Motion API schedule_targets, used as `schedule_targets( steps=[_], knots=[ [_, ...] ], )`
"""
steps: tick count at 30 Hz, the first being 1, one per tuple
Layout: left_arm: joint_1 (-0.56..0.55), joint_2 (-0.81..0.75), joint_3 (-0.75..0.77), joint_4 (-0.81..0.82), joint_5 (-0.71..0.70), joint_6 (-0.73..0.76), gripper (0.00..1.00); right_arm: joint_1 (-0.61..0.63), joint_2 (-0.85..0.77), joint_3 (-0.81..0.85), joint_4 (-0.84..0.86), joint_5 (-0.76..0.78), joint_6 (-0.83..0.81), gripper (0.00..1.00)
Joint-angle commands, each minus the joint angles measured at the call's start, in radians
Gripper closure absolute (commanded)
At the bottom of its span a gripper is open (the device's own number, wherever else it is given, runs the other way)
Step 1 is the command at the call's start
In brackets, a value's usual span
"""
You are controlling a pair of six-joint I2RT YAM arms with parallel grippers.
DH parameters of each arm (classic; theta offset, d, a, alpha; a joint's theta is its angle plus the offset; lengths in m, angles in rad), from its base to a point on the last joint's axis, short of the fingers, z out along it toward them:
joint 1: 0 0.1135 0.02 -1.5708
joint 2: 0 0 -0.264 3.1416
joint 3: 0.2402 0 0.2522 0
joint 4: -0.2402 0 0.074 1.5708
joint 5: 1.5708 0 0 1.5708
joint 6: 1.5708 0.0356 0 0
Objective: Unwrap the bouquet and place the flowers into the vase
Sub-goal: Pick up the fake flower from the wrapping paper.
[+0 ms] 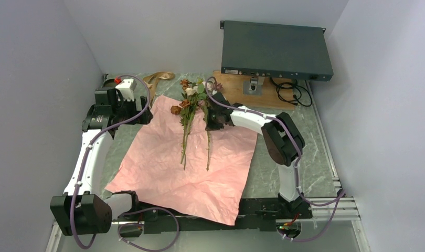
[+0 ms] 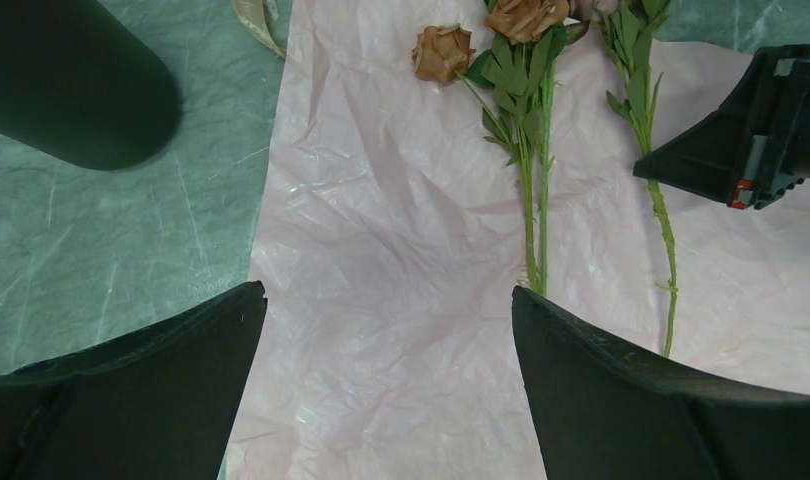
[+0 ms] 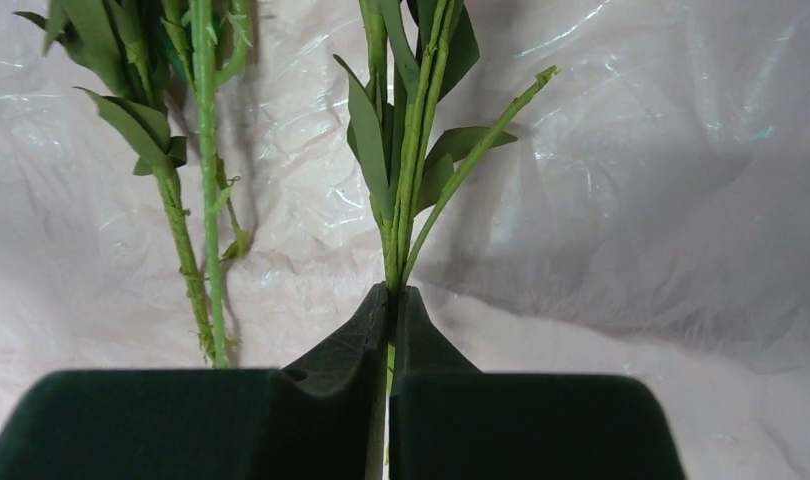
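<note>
The bouquet is unwrapped: its salmon-pink paper lies spread flat and the flowers rest on its far half, heads pointing away. My right gripper is shut on the green stem of the rightmost flower, just below its leaves; the top view shows that gripper low over the paper. Two more stems lie loose to the left. My left gripper hangs open above bare paper, left of the flowers. The black vase shows at the top left of the left wrist view, off the paper.
A tan ribbon lies past the paper's far left corner. A dark grey rack box stands on a wooden board at the back right, with black cables beside it. Walls close in on the left, back and right.
</note>
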Motion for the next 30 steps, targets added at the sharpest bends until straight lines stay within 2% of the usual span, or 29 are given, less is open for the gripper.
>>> schedule_targets(
  steps=[1,9,12,14,18,23,30],
  knots=[
    [0.005,0.013,0.030,0.031,-0.009,-0.030,0.01,-0.006,-0.112,0.026,-0.003,0.028,0.045,1.00],
    [0.005,0.083,0.070,0.022,-0.065,-0.070,0.00,-0.025,-0.267,-0.081,-0.004,0.095,0.028,1.00],
    [0.005,0.125,0.118,-0.017,-0.046,-0.083,0.01,-0.027,-0.313,-0.132,0.029,0.048,-0.020,1.00],
    [0.005,0.139,0.153,-0.039,0.009,-0.059,0.01,-0.026,-0.366,-0.196,0.126,-0.010,-0.069,1.00],
    [0.005,0.143,0.214,-0.076,0.187,-0.008,0.01,-0.004,-0.487,-0.321,0.317,-0.060,-0.215,1.00],
    [0.006,0.229,0.365,-0.175,0.613,-0.033,0.01,0.032,-0.537,-0.321,0.390,-0.156,-0.344,1.00],
    [0.006,0.237,0.380,-0.044,0.928,-0.149,0.02,0.158,-0.625,-0.350,0.531,-0.134,-0.516,1.00]
  ],
)
